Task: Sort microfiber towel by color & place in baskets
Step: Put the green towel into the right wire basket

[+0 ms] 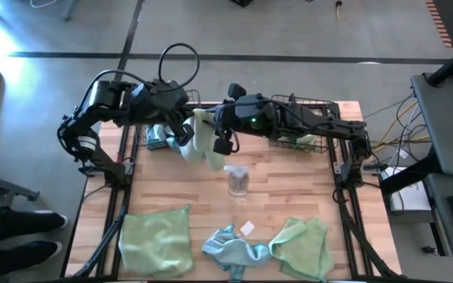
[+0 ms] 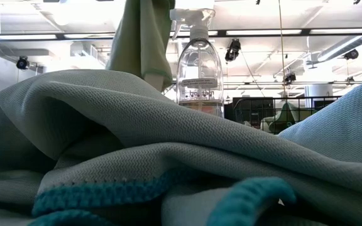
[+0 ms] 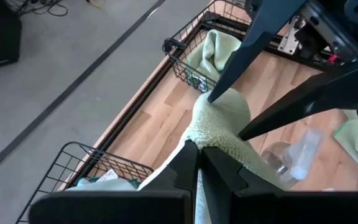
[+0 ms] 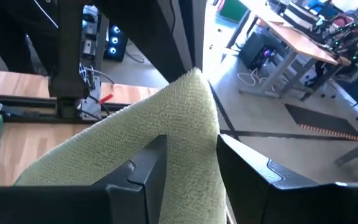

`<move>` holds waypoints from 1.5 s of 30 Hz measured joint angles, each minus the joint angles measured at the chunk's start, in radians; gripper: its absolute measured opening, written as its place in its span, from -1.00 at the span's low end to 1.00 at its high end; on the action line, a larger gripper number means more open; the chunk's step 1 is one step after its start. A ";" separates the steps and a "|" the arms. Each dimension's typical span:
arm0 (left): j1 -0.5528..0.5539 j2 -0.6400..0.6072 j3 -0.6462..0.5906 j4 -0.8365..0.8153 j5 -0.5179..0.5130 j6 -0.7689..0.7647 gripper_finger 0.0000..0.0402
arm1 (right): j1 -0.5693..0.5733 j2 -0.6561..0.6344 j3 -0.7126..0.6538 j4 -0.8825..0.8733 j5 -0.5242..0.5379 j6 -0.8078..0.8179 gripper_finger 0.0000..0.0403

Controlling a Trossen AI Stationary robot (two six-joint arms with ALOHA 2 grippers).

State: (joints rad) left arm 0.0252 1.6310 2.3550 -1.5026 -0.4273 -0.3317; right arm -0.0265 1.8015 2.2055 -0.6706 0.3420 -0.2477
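Note:
A pale green microfiber towel (image 1: pixel 204 141) hangs between my two grippers over the table's far middle. My left gripper (image 3: pixel 201 154) is shut on it. My right gripper (image 4: pixel 191 142) is open, one finger on either side of the towel's raised fold (image 3: pixel 224 112); I cannot tell whether they touch it. Two black wire baskets stand at the far edge: the left one (image 1: pixel 157 143) holds a light blue towel, the right one (image 1: pixel 311 106) a green towel (image 3: pixel 219 50). Three more towels lie along the near edge: green (image 1: pixel 157 240), blue (image 1: pixel 230 248), green (image 1: pixel 302 248). My left gripper pinches the pale green towel between its two fingers at a bunched part (image 3: pixel 194 142) just below the raised fold. The fingers come slanting down from the table's left side. The rest of the towel (image 1: pixel 209 157) hangs below the fingers; its lower end is hidden in the low view.
A clear spray bottle (image 1: pixel 237 181) stands on the wooden table just near of the hanging towel. A small white tag (image 1: pixel 247 228) lies by the blue towel. In the low view the blue-edged towel (image 2: pixel 168 163) fills the foreground.

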 joint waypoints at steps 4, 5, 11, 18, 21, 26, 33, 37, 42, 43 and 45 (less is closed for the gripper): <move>0.000 0.000 0.000 0.001 0.014 -0.018 -1.00 | 0.000 0.000 0.000 0.012 0.000 0.000 -0.32; 0.000 0.000 0.000 0.002 0.032 -0.019 -1.00 | 0.000 0.000 0.000 0.015 0.000 0.000 -0.32; -0.018 0.000 0.000 0.063 0.105 -0.014 -1.00 | 0.000 0.000 0.000 0.024 0.000 0.000 -0.32; -0.035 0.000 0.000 0.078 0.105 0.006 -1.00 | 0.000 0.000 0.000 0.025 -0.001 0.000 -0.32; -0.035 0.000 0.000 0.078 0.105 0.007 -1.00 | 0.000 0.000 0.000 0.025 -0.001 0.005 -0.32; -0.036 0.001 0.000 0.078 0.105 0.008 -1.00 | 0.000 0.000 0.000 0.024 -0.001 0.012 -0.36; -0.036 0.001 0.000 0.078 0.105 0.008 -1.00 | 0.000 0.000 0.000 0.020 -0.001 0.010 -0.68; -0.036 0.001 0.000 0.078 0.105 0.008 -1.00 | 0.000 0.000 0.000 0.020 -0.002 0.000 -0.88; -0.036 0.001 0.000 0.078 0.105 0.009 -1.00 | 0.000 0.000 0.000 0.020 -0.002 0.000 -0.95; -0.036 0.001 0.000 0.077 0.105 0.012 -1.00 | 0.000 0.000 0.000 0.020 -0.002 0.000 -0.95; -0.036 0.001 0.000 0.072 0.105 0.026 -1.00 | 0.000 0.000 0.000 0.020 -0.002 0.000 -0.95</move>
State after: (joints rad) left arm -0.0105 1.6318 2.3554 -1.4304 -0.3222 -0.3060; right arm -0.0265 1.8015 2.2051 -0.6506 0.3405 -0.2473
